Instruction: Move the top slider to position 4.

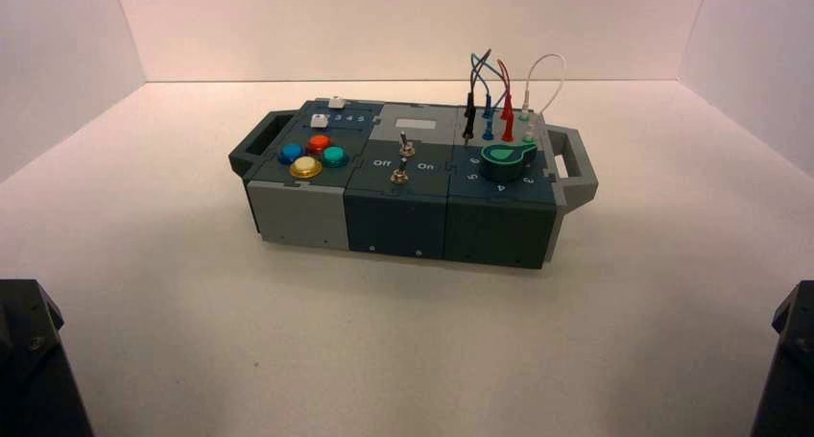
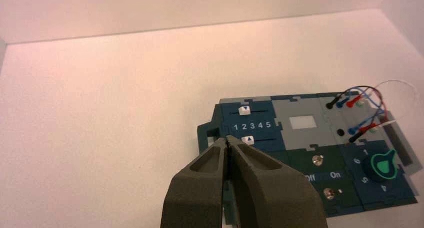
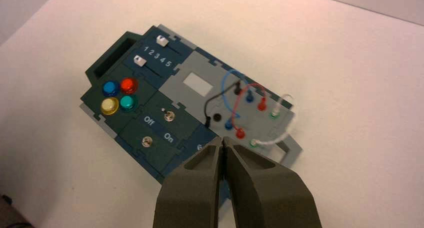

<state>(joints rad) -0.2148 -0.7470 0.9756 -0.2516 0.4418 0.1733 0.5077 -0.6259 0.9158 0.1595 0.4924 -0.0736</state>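
Note:
The top slider (image 2: 244,109) is a small white knob on the far track at the box's left end, level with the digit 2 of the row 1 2 3 4 5. It also shows in the high view (image 1: 335,102) and the right wrist view (image 3: 161,40). Position 4 (image 2: 261,125) is the printed digit 4 (image 3: 163,60) between the two tracks. My left gripper (image 2: 227,140) is shut and empty, hanging above and short of the box's left handle. My right gripper (image 3: 222,140) is shut and empty, above the box's near right part.
A second white slider (image 2: 248,139) sits on the near track. The box (image 1: 298,216) also bears four coloured buttons (image 1: 307,157), two toggle switches (image 1: 398,176) marked Off and On, a green knob (image 1: 507,160) and looped wires (image 1: 499,91). White walls enclose the table.

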